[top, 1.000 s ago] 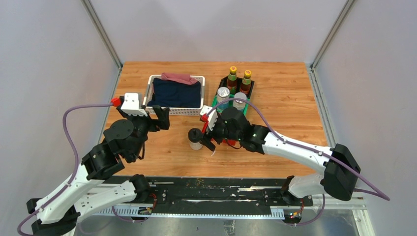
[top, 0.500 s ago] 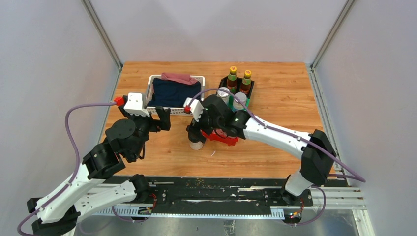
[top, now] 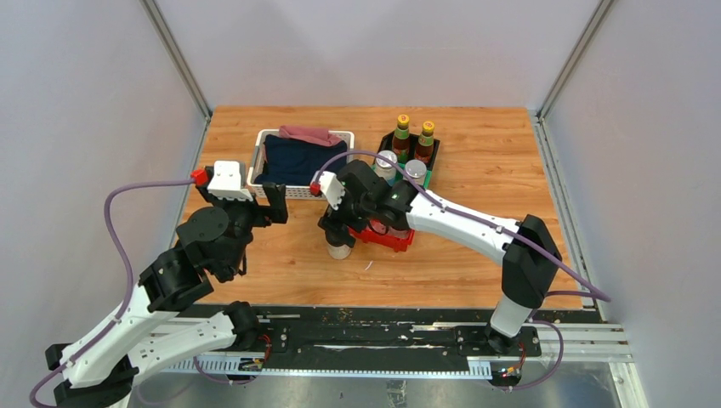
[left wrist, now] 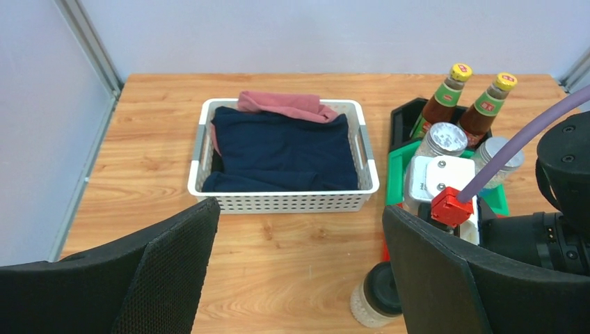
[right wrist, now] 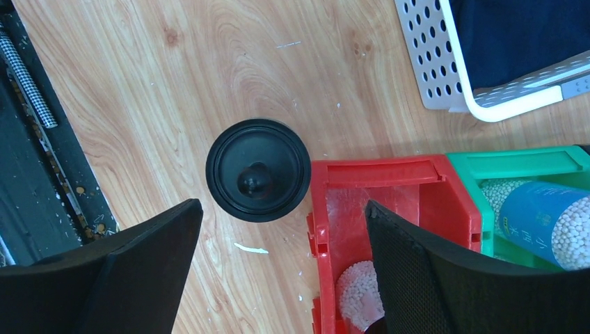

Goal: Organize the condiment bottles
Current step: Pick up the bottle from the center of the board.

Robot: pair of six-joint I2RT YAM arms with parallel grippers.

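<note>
The right gripper [right wrist: 282,212] hovers, jaws spread, over the squat black-lidded pale jar [right wrist: 257,170] standing on the wooden tabletop [right wrist: 174,83] at 9 o'clock of the red plastic bin [right wrist: 379,174], apparently poised to bin it.

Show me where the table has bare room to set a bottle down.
Bare wood: right of the green bin to the table edge, and in front of the red bin. Crowded: around the black-lidded jar beside that bin, near the white basket.

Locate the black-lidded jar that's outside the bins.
Right wrist view: the black-lidded jar stands on the table just left of the red bin, under the open right tool. Top view: mid-table, nearer than the white basket.
</note>
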